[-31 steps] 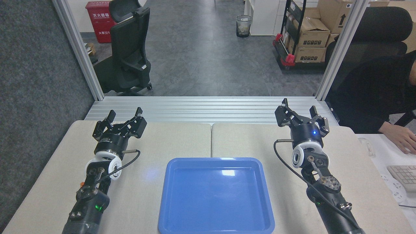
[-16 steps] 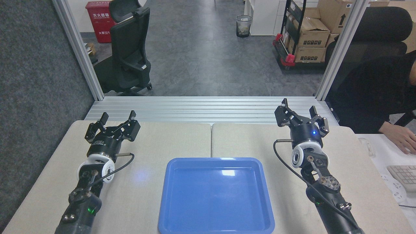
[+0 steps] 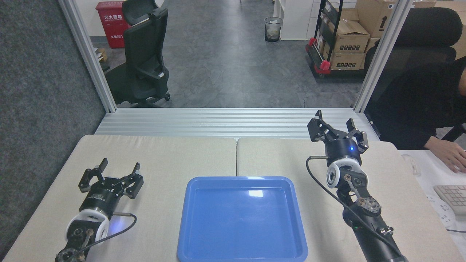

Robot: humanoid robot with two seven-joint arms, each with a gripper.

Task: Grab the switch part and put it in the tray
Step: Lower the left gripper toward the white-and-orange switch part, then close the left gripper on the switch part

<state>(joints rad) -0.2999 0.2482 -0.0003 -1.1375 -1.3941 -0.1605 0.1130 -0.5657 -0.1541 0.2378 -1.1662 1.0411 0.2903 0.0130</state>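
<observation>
While no switch part shows anywhere, you have both the left gripper (image 3: pixel 118 168) and right gripper (image 3: pixel 335 121) spread wide, empty, flanking the bare tray (image 3: pixel 242 218).

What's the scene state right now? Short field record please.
tray: blue tray, nothing in it, centred near the table's front edge
switch part: not visible in this view
left gripper: left gripper, open, holding nothing, left of the tray
right gripper: right gripper, open, holding nothing, at the far right of the table
bystander: person's hand at right edge
</observation>
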